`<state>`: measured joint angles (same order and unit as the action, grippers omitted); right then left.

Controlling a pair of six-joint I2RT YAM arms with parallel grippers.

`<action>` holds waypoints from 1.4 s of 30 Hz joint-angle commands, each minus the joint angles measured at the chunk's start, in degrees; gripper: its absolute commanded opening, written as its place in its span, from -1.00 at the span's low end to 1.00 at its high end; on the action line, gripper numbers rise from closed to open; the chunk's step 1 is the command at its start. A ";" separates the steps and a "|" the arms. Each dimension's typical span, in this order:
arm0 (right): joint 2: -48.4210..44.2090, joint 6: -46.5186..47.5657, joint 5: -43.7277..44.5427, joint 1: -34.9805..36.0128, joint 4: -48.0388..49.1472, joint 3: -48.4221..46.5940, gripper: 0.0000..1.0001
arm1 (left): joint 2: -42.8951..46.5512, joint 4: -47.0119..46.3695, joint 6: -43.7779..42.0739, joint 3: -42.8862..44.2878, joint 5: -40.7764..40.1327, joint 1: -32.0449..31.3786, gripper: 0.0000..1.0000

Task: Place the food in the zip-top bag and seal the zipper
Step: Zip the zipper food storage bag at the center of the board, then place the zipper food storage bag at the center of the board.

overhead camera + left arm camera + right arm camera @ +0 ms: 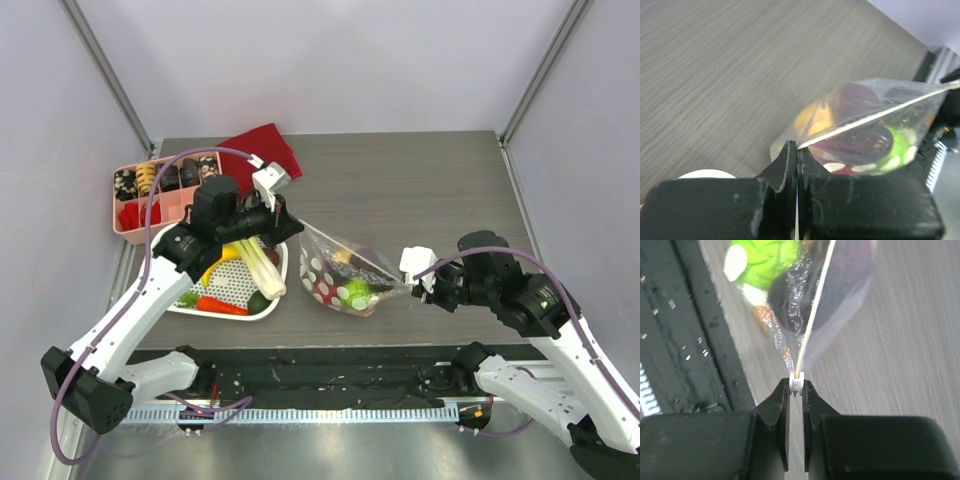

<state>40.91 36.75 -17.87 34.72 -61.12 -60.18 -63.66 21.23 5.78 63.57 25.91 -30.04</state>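
Note:
The dotted clear zip-top bag hangs over the table in the middle, stretched taut between both grippers. Inside it are a purple eggplant, a peach and a green piece. My left gripper is shut on the left end of the bag's mouth edge. My right gripper is shut on the small white slider at the right end of the zipper. A leek, a banana and a red piece lie in the white basket to the left.
A pink compartment tray stands at the back left, with a red cloth to the right of it. Grey walls and metal posts close in the table. The black base rail runs along the near edge.

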 commanded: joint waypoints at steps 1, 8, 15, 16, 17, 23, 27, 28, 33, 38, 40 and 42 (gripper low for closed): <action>0.66 4.38 -3.83 -0.27 -12.08 -4.15 -0.98 | 2.22 2.48 -2.44 4.20 8.95 1.48 -1.00; 2.77 7.89 -10.43 -0.35 -19.54 -6.44 -0.98 | 6.88 14.96 -11.48 4.45 15.04 1.21 -0.99; 8.92 9.21 -9.21 -0.35 -18.51 -4.34 -0.98 | 1.53 22.18 -12.20 8.67 13.82 0.60 -1.00; 9.36 9.74 -7.29 -0.27 -16.50 -3.20 -0.98 | 0.56 22.10 -12.11 8.68 13.64 0.34 -1.00; 10.76 10.35 -6.40 -0.27 -15.18 -2.06 -0.98 | -2.32 22.10 -11.94 8.94 13.12 -0.01 -0.99; 15.59 13.59 -4.54 -4.39 -5.59 3.84 -0.98 | -15.32 18.77 -11.76 11.48 7.75 -1.86 -1.00; 21.38 18.86 -7.53 -14.83 -4.62 3.15 -0.97 | -22.36 12.89 -8.25 14.38 5.47 -1.86 -1.00; 22.45 19.75 -7.88 -19.03 -4.71 2.79 -0.98 | -23.60 11.74 -6.50 14.82 5.12 -1.86 -1.00; 27.47 25.73 -7.80 -27.33 -2.78 0.77 -0.95 | -31.41 6.28 -3.06 19.65 4.94 -2.04 -1.00; 34.32 24.60 -6.92 -28.39 6.53 -2.12 -0.88 | -36.97 6.89 -1.39 23.61 0.64 -1.95 -1.00; 38.26 22.67 -7.70 -28.30 7.95 -4.23 -0.83 | -37.76 7.68 -1.47 23.62 -0.24 -1.86 -0.84; 40.30 21.52 -8.23 -28.39 7.69 -7.66 -0.66 | -37.86 8.38 -1.91 23.35 -1.47 -1.69 -0.45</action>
<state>77.58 59.64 -24.77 6.57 -58.67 -61.43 -101.49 30.46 2.92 85.06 27.62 -32.16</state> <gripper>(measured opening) 0.138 0.136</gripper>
